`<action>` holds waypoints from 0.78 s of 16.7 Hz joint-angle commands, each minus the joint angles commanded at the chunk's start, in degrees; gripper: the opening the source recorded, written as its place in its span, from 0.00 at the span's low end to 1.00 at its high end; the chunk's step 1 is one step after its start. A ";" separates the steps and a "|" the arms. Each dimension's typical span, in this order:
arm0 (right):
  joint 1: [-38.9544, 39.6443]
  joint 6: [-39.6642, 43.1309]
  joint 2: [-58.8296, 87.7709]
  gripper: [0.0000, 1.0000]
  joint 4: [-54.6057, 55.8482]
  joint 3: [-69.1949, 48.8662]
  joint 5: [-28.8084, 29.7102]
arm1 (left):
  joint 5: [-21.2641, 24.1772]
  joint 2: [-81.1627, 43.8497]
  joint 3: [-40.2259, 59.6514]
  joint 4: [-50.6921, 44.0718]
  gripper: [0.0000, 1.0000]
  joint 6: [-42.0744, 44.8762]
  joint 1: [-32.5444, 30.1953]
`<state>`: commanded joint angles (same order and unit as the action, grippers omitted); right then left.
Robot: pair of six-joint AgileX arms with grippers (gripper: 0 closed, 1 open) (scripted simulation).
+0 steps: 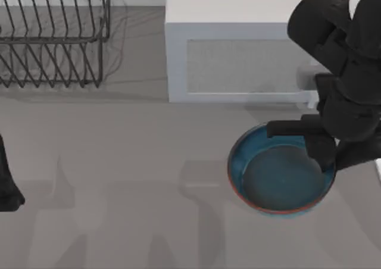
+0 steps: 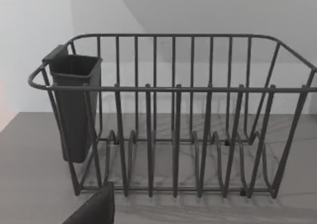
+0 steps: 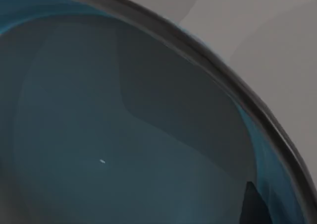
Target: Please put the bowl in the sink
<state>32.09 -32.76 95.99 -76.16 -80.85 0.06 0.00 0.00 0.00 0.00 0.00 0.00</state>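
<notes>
1. Grey worktop (image 1: pixel 131 180); wire rack (image 1: pixel 53 37) at back left, white microwave (image 1: pixel 238 61) at back right.
2. Bowl (image 1: pixel 280 177) sits on the worktop at right, just in front of the microwave (blue inside, reddish rim).
3. Right pincer (image 1: pixel 324 153) is low over the bowl's right rim, fingers reaching into it; cannot tell how far apart they stand, or whether they hold the rim.
4. Left arm (image 1: pixel 9 180) parked at left edge, facing the rack; its pincer's state: cannot tell.

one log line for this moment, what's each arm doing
right gripper: over bowl rim, near microwave | left arm: parked at table's left edge, facing dish rack
</notes>
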 joint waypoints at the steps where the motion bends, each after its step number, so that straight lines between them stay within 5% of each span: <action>1: -0.08 0.08 -0.72 0.00 -1.76 -1.63 0.00 | 0.00 0.00 0.00 0.00 1.00 0.00 0.00; 9: -0.12 0.37 -1.77 0.00 -2.76 -3.14 0.00 | 0.00 0.00 0.00 0.00 1.00 0.00 0.00; 13: -2.78 3.32 -5.69 0.00 5.64 -2.95 -0.19 | 0.00 0.00 0.00 0.00 1.00 0.00 0.00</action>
<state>29.30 -29.44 90.30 -70.52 -83.80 -0.13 0.00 0.00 0.00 0.00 0.00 0.00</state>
